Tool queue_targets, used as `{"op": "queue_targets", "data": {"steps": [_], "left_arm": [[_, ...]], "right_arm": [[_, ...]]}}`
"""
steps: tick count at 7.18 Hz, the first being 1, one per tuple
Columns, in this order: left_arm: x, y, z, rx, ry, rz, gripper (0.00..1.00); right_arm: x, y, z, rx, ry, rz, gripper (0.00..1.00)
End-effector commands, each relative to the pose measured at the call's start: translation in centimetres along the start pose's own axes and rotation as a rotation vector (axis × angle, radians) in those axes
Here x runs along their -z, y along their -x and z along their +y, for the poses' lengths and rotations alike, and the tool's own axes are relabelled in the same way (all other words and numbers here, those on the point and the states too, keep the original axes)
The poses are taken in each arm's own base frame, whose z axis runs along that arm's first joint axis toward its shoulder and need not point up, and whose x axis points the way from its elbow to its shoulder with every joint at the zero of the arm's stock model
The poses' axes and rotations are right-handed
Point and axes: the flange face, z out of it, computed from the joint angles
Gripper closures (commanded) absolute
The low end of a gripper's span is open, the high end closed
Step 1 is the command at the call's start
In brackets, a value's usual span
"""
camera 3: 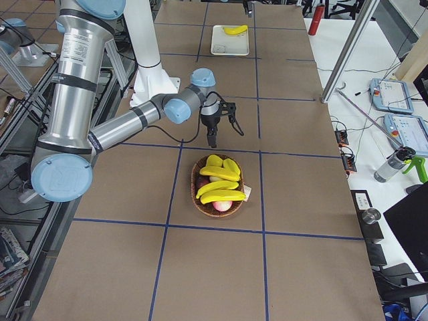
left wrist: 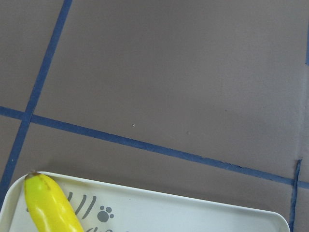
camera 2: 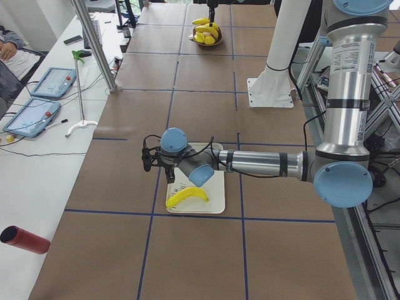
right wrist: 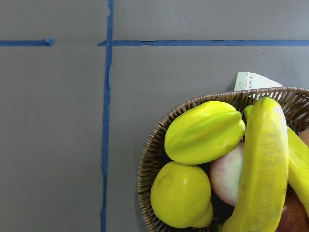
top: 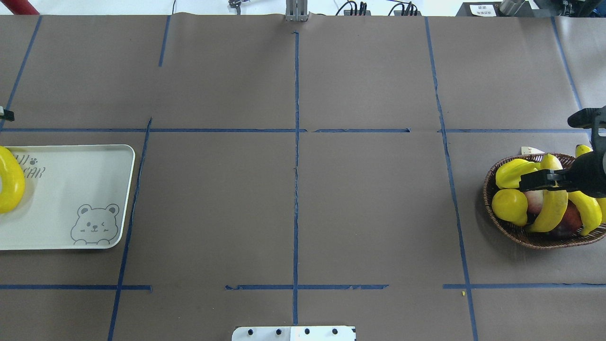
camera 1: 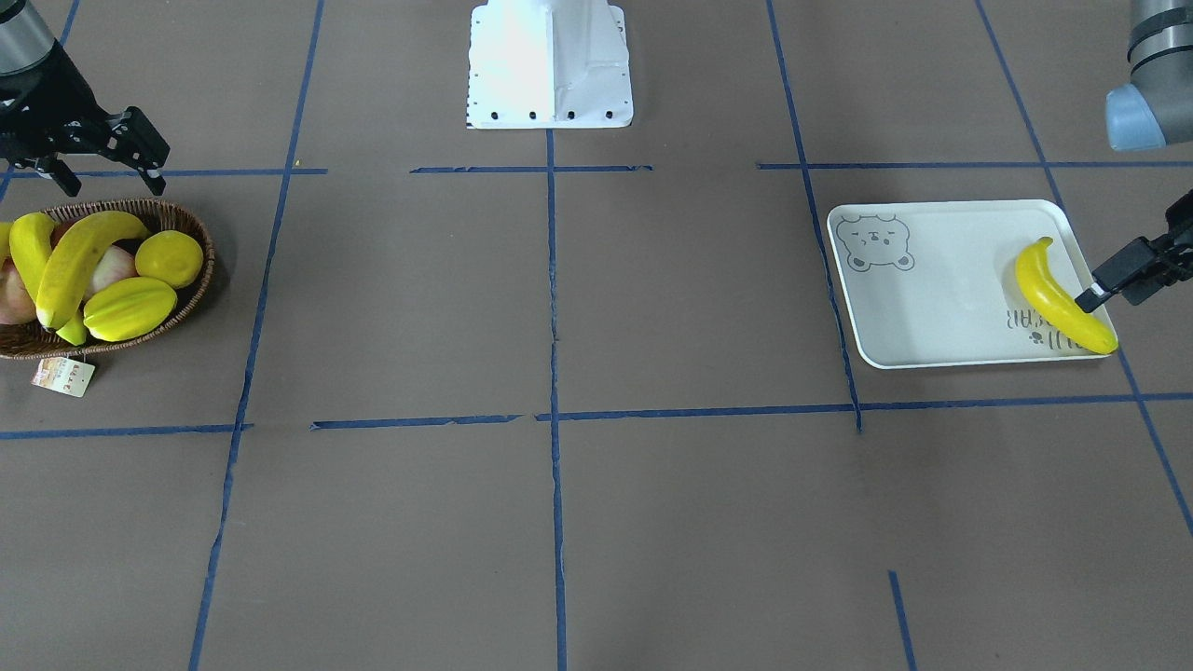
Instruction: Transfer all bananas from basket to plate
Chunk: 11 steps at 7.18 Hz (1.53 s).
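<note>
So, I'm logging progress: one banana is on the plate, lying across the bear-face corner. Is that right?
Not quite. One banana is on the plate, but it lies at the end with the lettering, well away from the bear face. The exterior front-facing view shows this.

Taped table (camera 1: pixel 699 522): basket (camera 1: pixel 200 233), plate (camera 1: pixel 932 308).
</note>
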Motion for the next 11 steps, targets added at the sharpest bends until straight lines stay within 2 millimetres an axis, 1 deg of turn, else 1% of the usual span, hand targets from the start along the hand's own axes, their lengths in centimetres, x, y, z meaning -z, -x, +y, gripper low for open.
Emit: {"op": "queue_targets", "data": {"steps": [1,2,3,4,5,7,8,9,10,11], "left_arm": [[0.1,-0.4,0.0,-0.006,-0.002,0.004,0.0],[0.2,-0.4,0.1,-0.008,-0.003,0.005,0.0],[0.2,-0.6,0.1,-0.011,-0.003,0.007,0.0],[0.2,-0.6,0.1,-0.01,-0.002,0.006,0.0],[0.2,-0.5,0.1,-0.01,-0.002,0.006,0.0],[0.1,-0.6,0.1,-0.01,-0.001,0.006,0.0],[-0.1,-0.6,0.3,-0.012,0.004,0.005,0.0],[-0.1,-0.6,0.3,-0.013,0.004,0.006,0.0],[-0.1,-0.6,0.3,-0.013,0.004,0.006,0.0],[-0.1,-0.6,0.3,-0.013,0.004,0.006,0.0]], "right_arm": [[-3.4,-5.4,1.3,-0.155,-0.069,0.001,0.02],[-4.7,-6.0,1.6,-0.179,-0.072,0.018,0.03],[-5.9,-5.8,2.2,-0.172,-0.074,0.043,0.04],[-7.8,-5.6,3.1,-0.17,-0.072,0.078,0.04],[-8.3,-5.9,4.0,-0.159,-0.059,0.101,0.05],[-9.6,-7.0,4.9,-0.148,-0.053,0.144,0.05],[-9.7,-6.8,4.8,-0.146,-0.053,0.142,0.16],[-9.9,-6.5,4.9,-0.141,-0.05,0.139,0.23],[-10.0,-6.2,5.0,-0.135,-0.047,0.134,0.24],[-10.0,-6.0,5.0,-0.133,-0.044,0.129,0.29]]}}
